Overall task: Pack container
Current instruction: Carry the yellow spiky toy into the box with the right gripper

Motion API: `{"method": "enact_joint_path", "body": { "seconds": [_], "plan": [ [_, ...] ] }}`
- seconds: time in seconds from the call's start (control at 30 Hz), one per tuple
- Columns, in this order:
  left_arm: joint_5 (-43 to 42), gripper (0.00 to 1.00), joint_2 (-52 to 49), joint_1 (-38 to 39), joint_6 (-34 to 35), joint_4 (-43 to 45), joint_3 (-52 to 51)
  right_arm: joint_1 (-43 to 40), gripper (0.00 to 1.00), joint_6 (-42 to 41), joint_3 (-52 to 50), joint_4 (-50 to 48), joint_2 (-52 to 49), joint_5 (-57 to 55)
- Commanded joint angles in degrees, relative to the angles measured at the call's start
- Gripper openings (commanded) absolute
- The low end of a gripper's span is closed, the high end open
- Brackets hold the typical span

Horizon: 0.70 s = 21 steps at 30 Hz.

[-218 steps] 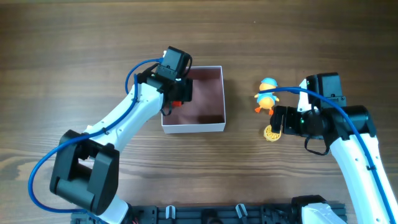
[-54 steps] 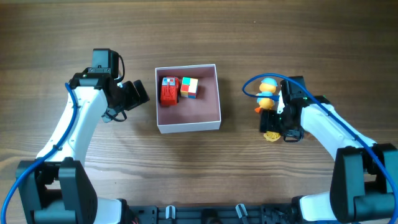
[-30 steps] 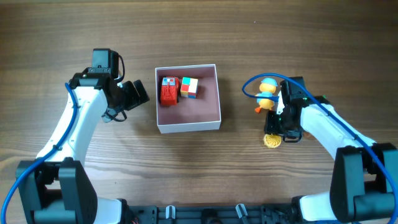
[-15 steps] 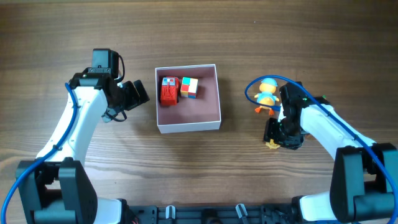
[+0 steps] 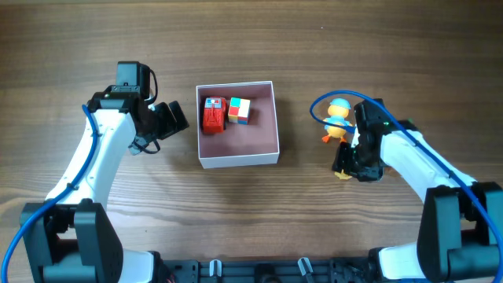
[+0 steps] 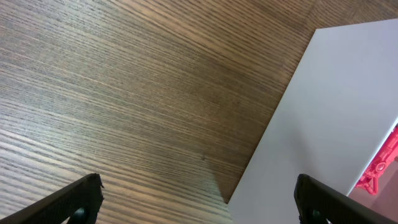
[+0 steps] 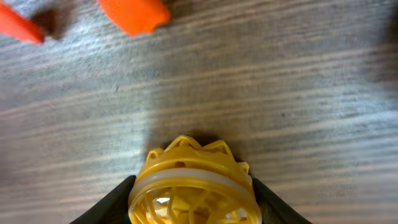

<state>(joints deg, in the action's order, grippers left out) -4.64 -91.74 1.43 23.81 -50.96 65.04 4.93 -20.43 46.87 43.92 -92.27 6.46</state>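
Observation:
The container [image 5: 238, 161], a shallow white-walled box with a dusty pink inside, sits at mid-table with a red toy [image 5: 212, 116] and a multicoloured cube [image 5: 240, 110] in its far part. My left gripper [image 5: 177, 118] hangs open just left of it. In the left wrist view, its white wall [image 6: 336, 112] and a bit of the red toy [image 6: 382, 171] show on the right. My right gripper [image 5: 350, 165] is shut on a yellow round cage-like toy [image 7: 193, 186], which touches both fingers. Only an edge of that toy [image 5: 343, 174] shows from overhead.
A duck-like toy [image 5: 338, 119] in orange, yellow and blue stands just beyond the right gripper. Its orange feet [image 7: 134, 14] show at the top of the right wrist view. A blue cable loops over the duck. Bare wood lies around the container.
The right gripper came down over the yellow toy, which lay uncovered earlier, and now has it between its fingers. The left arm has moved from over the container to beside it.

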Motion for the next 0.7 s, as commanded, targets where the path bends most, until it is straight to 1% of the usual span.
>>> {"method": "enact_joint_path", "body": {
  "seconds": [0.0, 0.07, 0.13, 0.17, 0.23, 0.27, 0.33, 0.43, 0.57, 0.67],
  "plan": [
    [-1.07, 1.0, -0.31, -0.39, -1.11, 0.02, -0.31, 2.78, 0.04, 5.79, 11.37, 5.09, 7.02, 0.7],
    [-0.39, 1.0, -0.31, -0.39, -1.11, 0.02, -0.33, 7.87, 0.04, 9.77, 19.87, 8.68, 10.25, -0.52],
    [-0.17, 1.0, -0.31, -0.74, -1.11, 0.04, -0.31, 13.92, 0.04, 10.71, 28.02, 10.93, 10.8, -5.2],
    [-0.15, 1.0, -0.24, -1.42, -1.09, 0.02, -0.31, 17.77, 0.04, 11.39, 32.17, 10.82, 10.4, -6.91],
    [0.94, 1.0, 0.7, -3.96, -1.09, -0.02, -0.26, 23.96, 0.04, 11.34, 37.13, 8.37, 9.14, -9.51],
    [1.05, 1.0, 1.66, -5.99, -1.09, -0.04, -0.17, 25.57, 0.04, 11.28, 37.73, 6.49, 8.13, -9.49],
    [1.01, 1.0, 6.05, -12.83, -0.87, -0.07, -0.15, 27.04, 0.04, 11.26, 37.73, 1.84, 4.42, -9.44],
    [1.03, 1.0, 9.73, -16.17, -0.92, -0.66, -0.15, 27.12, 0.04, 11.23, 37.73, -1.81, -2.86, -9.42],
    [1.01, 1.0, 10.51, -15.34, -0.92, -1.01, -0.15, 27.15, 0.04, 11.47, 37.73, -6.16, -13.97, -9.46],
    [1.03, 1.0, 10.51, -15.04, -0.92, -1.14, -0.15, 27.15, 0.06, 11.41, 37.73, -8.2, -18.14, -9.46]
  ]
}}
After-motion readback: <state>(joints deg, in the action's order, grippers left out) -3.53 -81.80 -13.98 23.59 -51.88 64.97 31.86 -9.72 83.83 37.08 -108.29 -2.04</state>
